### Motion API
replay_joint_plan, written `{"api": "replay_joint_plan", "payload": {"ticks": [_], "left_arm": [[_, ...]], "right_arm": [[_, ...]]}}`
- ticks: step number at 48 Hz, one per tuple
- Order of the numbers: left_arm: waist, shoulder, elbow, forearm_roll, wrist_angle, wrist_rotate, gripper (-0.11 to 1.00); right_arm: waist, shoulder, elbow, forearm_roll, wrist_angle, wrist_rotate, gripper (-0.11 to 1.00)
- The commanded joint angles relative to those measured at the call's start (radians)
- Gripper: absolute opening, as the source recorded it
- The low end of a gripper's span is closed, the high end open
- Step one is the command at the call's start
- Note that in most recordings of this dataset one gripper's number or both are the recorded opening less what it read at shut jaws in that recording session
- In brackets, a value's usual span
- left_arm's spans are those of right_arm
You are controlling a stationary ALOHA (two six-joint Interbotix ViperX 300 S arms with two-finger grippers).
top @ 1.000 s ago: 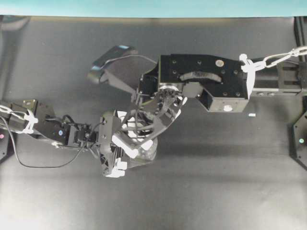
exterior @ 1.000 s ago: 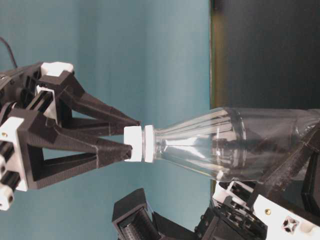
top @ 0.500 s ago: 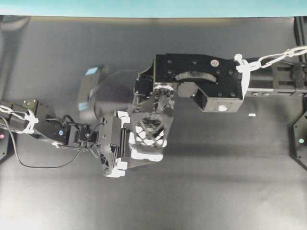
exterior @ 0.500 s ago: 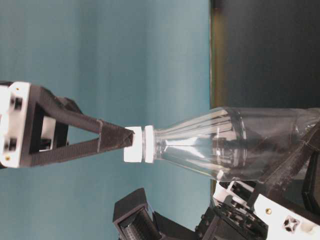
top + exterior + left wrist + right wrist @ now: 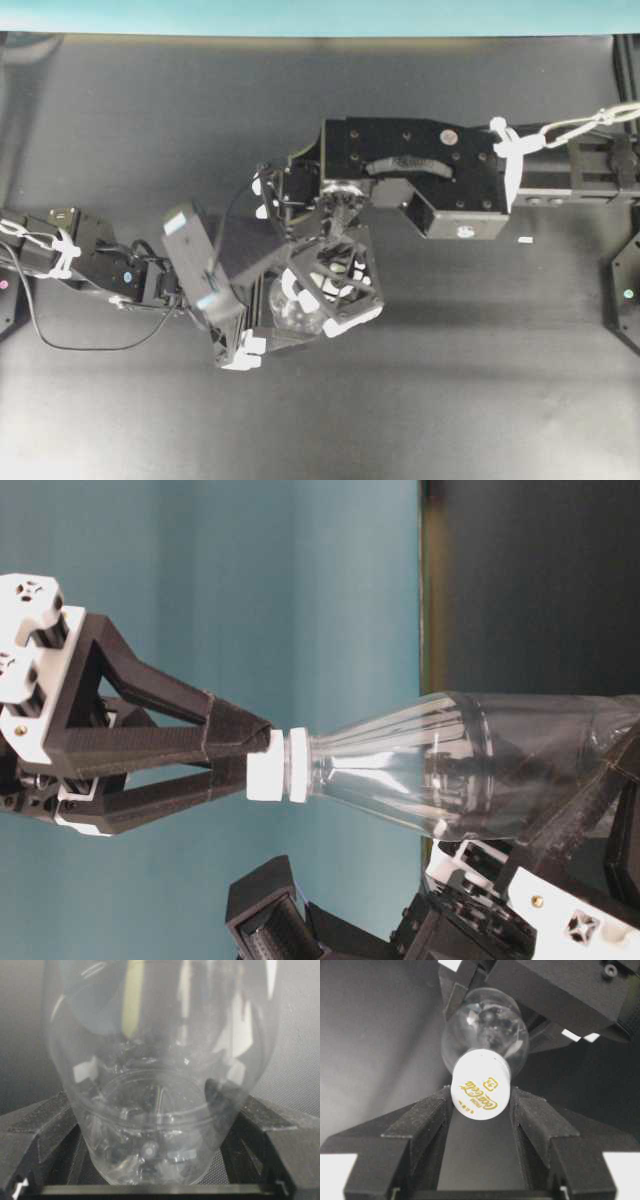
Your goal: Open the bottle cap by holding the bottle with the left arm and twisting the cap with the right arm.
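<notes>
Overhead exterior view: the right arm (image 5: 420, 180) reaches in from the right edge, its gripper (image 5: 330, 285) pointing down over the one bottle (image 5: 295, 310), which the left arm (image 5: 100, 270) holds from the left above the black table (image 5: 480, 380). The table-level view shows what is hidden from above: the right gripper's two fingers (image 5: 215, 730) pinch the single white cap (image 5: 265, 765). The right wrist view shows gold lettering on the cap's top. In the left wrist view the left gripper (image 5: 160, 1160) clamps the bottle's clear body.
</notes>
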Motion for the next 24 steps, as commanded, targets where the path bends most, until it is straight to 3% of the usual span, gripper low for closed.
{"api": "replay_joint_plan", "payload": {"ticks": [1, 24], "left_arm": [[-0.002, 0.0, -0.008, 0.003, -0.002, -0.003, 0.84], [0.0, 0.002, -0.006, 0.003, 0.0, -0.003, 0.84]], "right_arm": [[0.002, -0.006, 0.005, -0.009, -0.005, -0.02, 0.36], [-0.002, -0.034, 0.067, -0.009, -0.044, -0.02, 0.36]]}}
